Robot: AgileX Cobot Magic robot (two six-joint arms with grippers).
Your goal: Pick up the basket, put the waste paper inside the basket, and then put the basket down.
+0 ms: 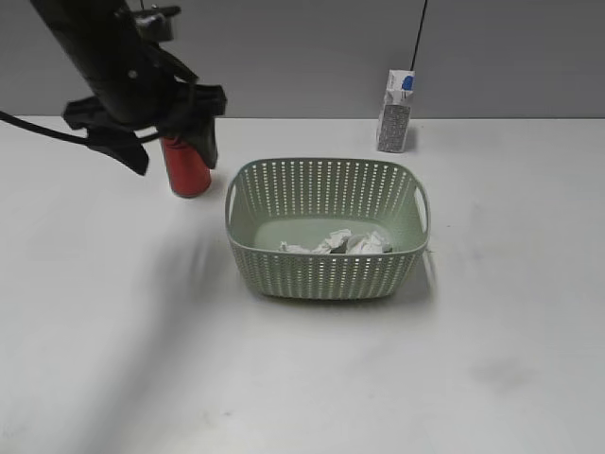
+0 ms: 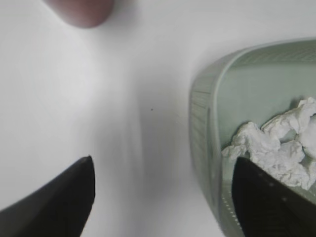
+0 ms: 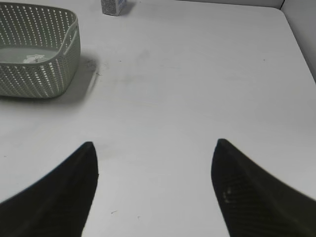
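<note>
- Basket point(image 1: 326, 227), pale sage-green with slotted walls and two cut-out side handles, stood flat on the white worktop point(image 1: 492, 331) near the middle of the exterior view, touched by neither arm.
- Waste paper point(image 1: 338, 243), crumpled white wads, lay inside the basket on its floor, bunched toward the front wall; the left wrist view showed the same wads just inside the rim.
- The left tool point(image 1: 170, 142) hung above the worktop to the left of the basket and apart from it, its dark fingers point(image 2: 54, 207) spread wide with nothing between them.
- The right tool point(image 3: 155, 192) did not show in the exterior view; in its own wrist view its two fingers stood wide apart and empty over bare worktop, with the basket well off toward the upper left.
- A red can point(image 1: 185, 167) stood behind the left tool, and a white-and-blue carton point(image 1: 395, 112) stood upright at the far edge; both were clear of the basket.
- By my judgement the task was at its last step or done: paper in, basket set down, both tools released.
- The next move seemed only to call for drawing the left arm away without clipping the red can or the basket rim.
</note>
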